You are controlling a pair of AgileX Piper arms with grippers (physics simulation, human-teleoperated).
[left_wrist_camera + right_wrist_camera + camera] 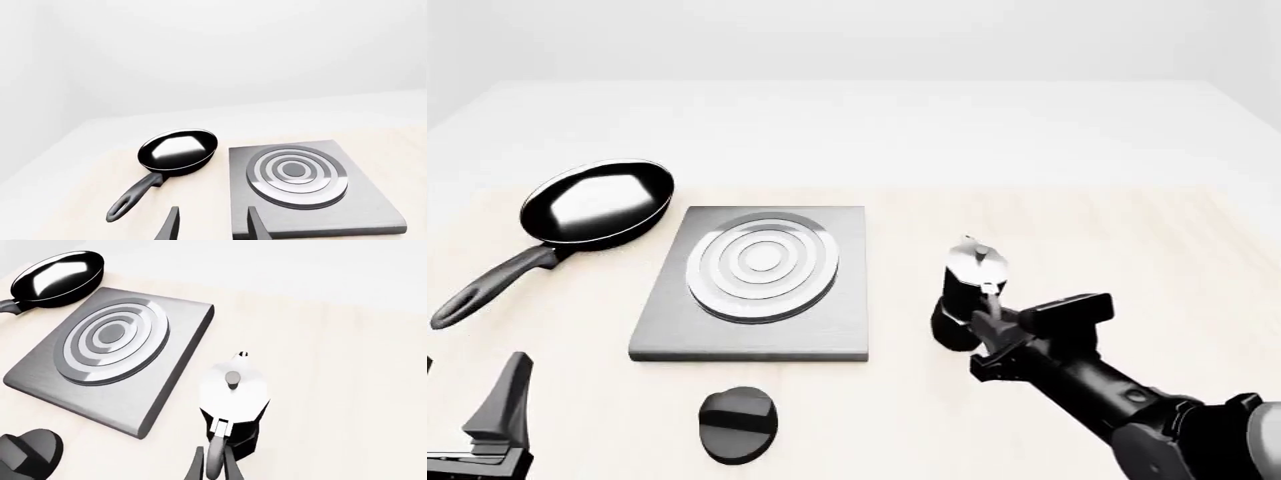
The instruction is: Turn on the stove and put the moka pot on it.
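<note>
1. The left gripper (487,425) is seen low at the near left corner of the bench, its fingers pointed up and forward; in the left wrist view the fingers (170,225) are spread apart with nothing between them.
2. A black frying pan (598,203) lies toward the far left of the bench, its long handle angled back toward the near left edge.
3. The stove (761,290) is placed flat left of the bench's middle, just beside the pan; its silver ring burner (762,263) is uncovered.
4. The black round knob (738,424) is set apart from the slab, by the near edge, just in front of the stove.
5. The moka pot (970,300) stands upright on the bench right of the stove, apart from it.
6. The right gripper (993,318) is stretched in from the near right corner, and its fingers are closed around the pot's curved handle (215,460).
</note>
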